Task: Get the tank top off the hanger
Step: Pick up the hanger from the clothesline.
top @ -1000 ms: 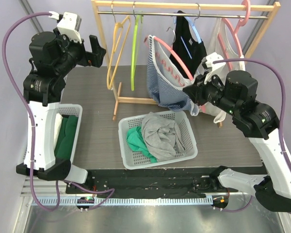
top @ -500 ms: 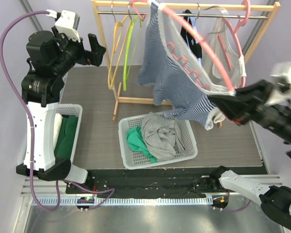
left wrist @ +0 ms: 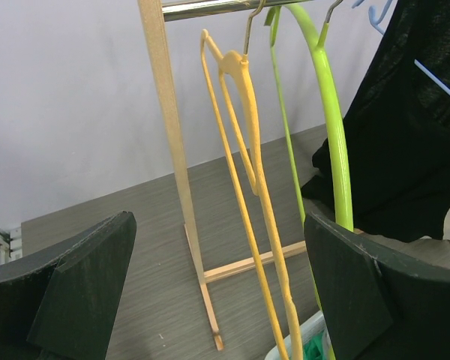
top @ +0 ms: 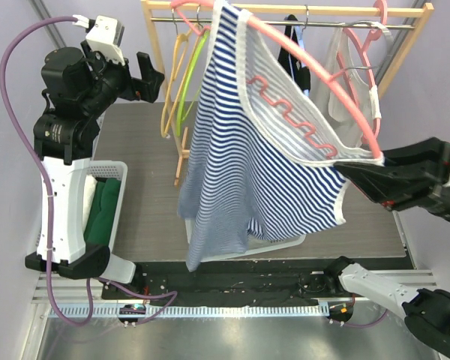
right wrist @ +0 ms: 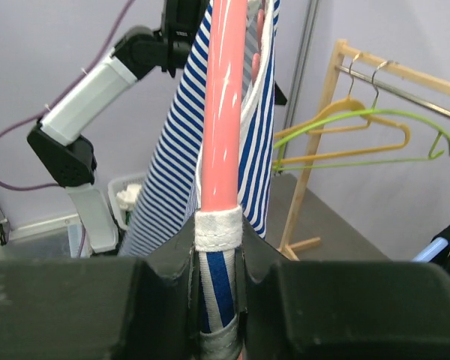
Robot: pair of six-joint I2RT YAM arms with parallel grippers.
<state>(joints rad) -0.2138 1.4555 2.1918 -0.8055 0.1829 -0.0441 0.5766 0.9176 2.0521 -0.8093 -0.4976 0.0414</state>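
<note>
Zero removal so far: right gripper (top: 349, 174) at 3 o'clock clamps the pink hanger (top: 307, 75), striped tank top (top: 240, 165) hanging on it; left gripper (left wrist: 217, 292) at 10 o'clock gapes empty.

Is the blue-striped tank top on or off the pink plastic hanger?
On: the tank top drapes from the hanger, which the right end effector grips.

Glossy pink plastic hanger (right wrist: 223, 112), soft striped cloth tank top (top: 240, 165), matt pale wood rack (left wrist: 172, 150) with shiny metal rail (left wrist: 202, 9).
</note>
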